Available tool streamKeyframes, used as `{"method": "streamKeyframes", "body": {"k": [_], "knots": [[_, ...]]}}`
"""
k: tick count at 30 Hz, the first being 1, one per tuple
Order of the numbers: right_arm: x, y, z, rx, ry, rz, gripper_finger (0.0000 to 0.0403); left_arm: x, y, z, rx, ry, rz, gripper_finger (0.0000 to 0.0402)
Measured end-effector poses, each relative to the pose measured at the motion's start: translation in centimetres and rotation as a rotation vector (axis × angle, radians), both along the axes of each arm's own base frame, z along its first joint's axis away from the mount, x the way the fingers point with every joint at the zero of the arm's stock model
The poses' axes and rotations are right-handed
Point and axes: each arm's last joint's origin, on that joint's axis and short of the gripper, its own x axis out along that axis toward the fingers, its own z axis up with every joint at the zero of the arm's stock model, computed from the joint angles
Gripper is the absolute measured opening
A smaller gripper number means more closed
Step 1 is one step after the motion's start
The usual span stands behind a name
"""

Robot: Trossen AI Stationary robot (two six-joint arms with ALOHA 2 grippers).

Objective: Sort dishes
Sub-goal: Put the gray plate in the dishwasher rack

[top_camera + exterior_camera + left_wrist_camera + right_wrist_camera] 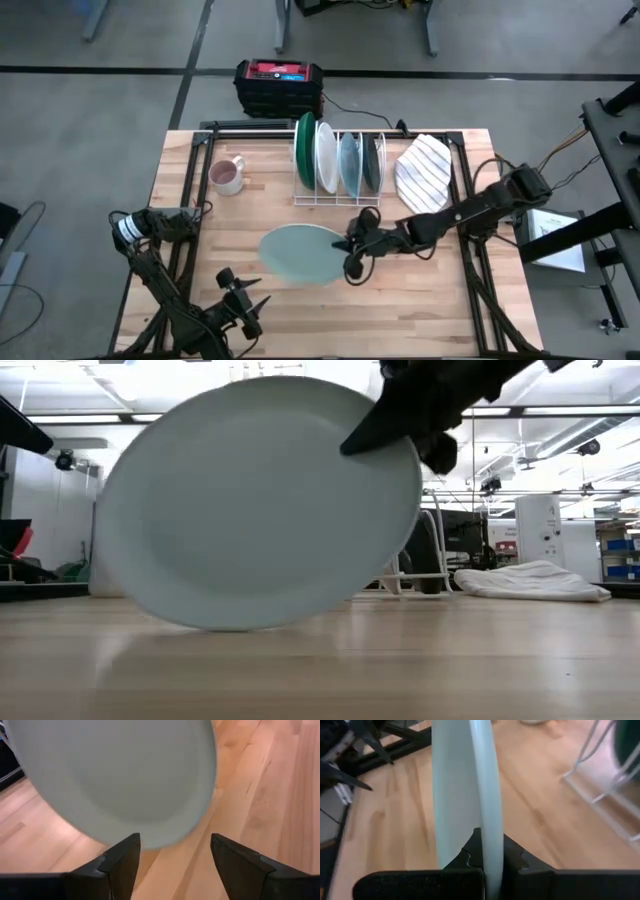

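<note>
Bright even overhead light; plate point(255, 505) motion-blurred in low view, soft shadow under it; table point(480, 660) foreground defocused.

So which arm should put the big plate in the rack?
The right one, probably. The right gripper already pinches the pale plate by its rim, close to the rack. The left gripper waits open near the table's front edge.

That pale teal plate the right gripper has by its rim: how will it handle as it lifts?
Probably stiff: the pale teal plate keeps its shape, tilted on one edge. The right gripper pinches only the rim, so it may swing or slip. Its glossy face looks slippery and breakable if dropped.
</note>
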Motion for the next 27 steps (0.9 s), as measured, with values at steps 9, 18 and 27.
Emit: {"method": "streamKeyframes", "body": {"k": [9,18,27], "knots": [[-3.1,0.3,4.8,-0.214,-0.002,0.097,0.0005,-0.1,0.1,-0.1,0.006,0.002,0.004,0.0233],[-5.2,-0.4,11.3,-0.663,0.12,0.179,0.0006,-0.2,0.4,-0.5,-0.001,-0.003,0.018,0.0233],[-5.6,-0.8,17.4,-1.011,0.146,0.27,0.0007,0.1,-0.3,0.9,-0.009,0.03,0.007,0.0233]]}}
